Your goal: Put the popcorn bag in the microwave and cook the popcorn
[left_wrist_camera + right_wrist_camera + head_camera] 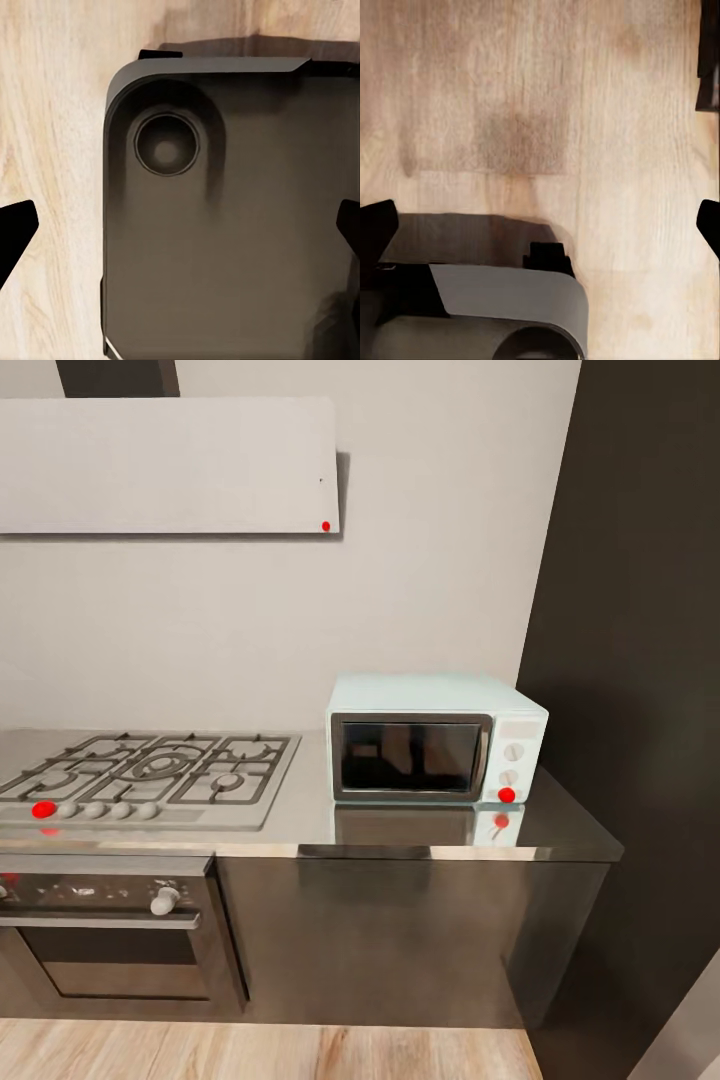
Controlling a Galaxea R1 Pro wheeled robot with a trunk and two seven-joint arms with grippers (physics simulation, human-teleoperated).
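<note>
The pale mint-blue microwave (436, 740) stands on the grey countertop (310, 805) at its right end, against the wall. Its dark glass door is closed, and a red dot sits below the lower knob. The popcorn bag and the popcorn are out of view. In the left wrist view, my left gripper (180, 232) hangs open over my own dark base (225, 225), its black fingertips (16, 232) far apart. In the right wrist view, my right gripper (544, 225) is open above the pale wood floor (547, 97), with nothing between its fingers.
A grey gas hob (150, 770) with grey grates lies left of the microwave, above a black oven (110, 940) with a steel handle. A grey hood (170, 465) hangs on the wall. A tall dark cabinet (640, 660) closes the right side. Wood floor (250, 1052) runs before the counter.
</note>
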